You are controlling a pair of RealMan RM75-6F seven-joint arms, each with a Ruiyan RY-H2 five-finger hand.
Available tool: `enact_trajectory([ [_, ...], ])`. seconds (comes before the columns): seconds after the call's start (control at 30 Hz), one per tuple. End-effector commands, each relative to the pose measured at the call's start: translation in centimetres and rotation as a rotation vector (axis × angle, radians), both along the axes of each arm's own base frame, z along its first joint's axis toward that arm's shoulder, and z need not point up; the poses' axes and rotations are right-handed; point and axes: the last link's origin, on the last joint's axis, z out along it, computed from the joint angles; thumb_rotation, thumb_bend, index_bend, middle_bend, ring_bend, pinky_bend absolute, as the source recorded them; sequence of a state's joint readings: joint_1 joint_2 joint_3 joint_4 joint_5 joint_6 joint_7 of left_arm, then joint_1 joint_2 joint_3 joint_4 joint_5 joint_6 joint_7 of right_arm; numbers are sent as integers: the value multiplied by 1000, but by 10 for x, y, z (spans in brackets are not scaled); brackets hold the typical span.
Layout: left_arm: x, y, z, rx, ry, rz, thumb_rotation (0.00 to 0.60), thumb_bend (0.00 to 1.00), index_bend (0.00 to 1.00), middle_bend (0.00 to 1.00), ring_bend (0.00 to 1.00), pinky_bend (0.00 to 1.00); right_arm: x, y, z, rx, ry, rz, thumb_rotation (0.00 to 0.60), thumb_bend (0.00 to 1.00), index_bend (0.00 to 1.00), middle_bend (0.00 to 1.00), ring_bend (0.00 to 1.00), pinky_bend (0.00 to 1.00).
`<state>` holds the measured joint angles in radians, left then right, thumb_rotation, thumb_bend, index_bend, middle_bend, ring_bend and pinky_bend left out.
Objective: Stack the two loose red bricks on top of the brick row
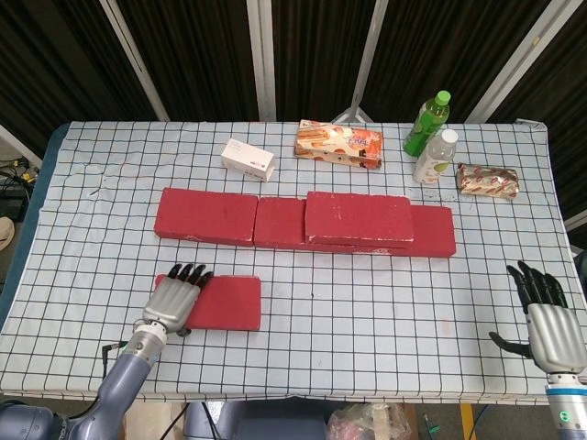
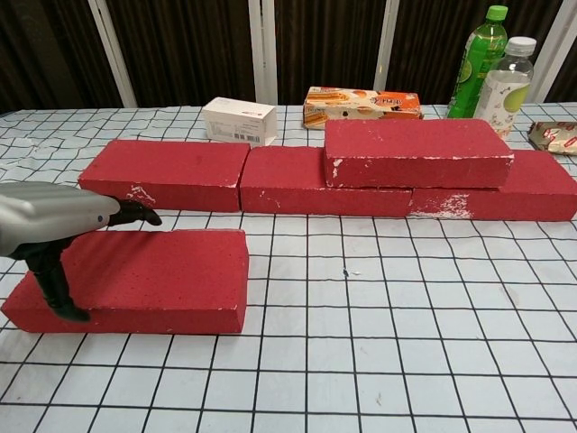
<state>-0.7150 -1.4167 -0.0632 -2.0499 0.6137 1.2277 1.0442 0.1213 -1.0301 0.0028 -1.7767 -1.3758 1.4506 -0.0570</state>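
The left hand (image 1: 176,298) lies over the left end of the loose red brick (image 1: 221,302), which sits flat on the desk (image 1: 367,312) at the near left, apart from the brick row (image 1: 303,221). In the chest view the fingers (image 2: 135,215) reach across the top of the brick toward its far edge, and the thumb (image 2: 54,281) hangs down on the near side face. Whether the hand really grips the brick or only rests on it I cannot tell; the brick is not lifted. The right hand (image 1: 547,316) is at the near right corner of the desk, well apart from everything, with its fingers spread and nothing in it.

One red brick (image 1: 358,217) is already on top of the row, toward the right part, so I judge that this near brick is the last one to stack.

The main risk, I think, is the grasp place. The hand takes the brick at one end, not at the middle, so when it lifts, the free right end may drop and the brick may turn or slip out. A tilted brick could also hit the row and push it. The white box (image 1: 248,159) stands just behind the left part of the row and may be knocked.
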Motion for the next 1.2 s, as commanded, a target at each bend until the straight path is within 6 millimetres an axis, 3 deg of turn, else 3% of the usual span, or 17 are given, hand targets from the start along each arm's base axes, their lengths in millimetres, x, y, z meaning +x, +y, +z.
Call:
enact_trajectory([
  [0.03,0,1,-3,-2,2,4,600,0,0,0,0,59,-1,0,1,-6,0,-5,600,153,53,0,0,0],
  [0.6,-2,7,-11,1,28,9,600,0,0,4,21,153,-3,-1,1,-6,1,-18,600,154,54,0,0,0],
  [0.87,2,10,-14,12,27,-5,600,0,16,95,68,176,-4,-2,1,-8,0,-23,600,153,54,0,0,0],
  [1.2,12,23,1,68,12,-11,600,0,145,203,95,186,-4,-2,2,-5,-4,-36,600,153,54,0,0,0],
])
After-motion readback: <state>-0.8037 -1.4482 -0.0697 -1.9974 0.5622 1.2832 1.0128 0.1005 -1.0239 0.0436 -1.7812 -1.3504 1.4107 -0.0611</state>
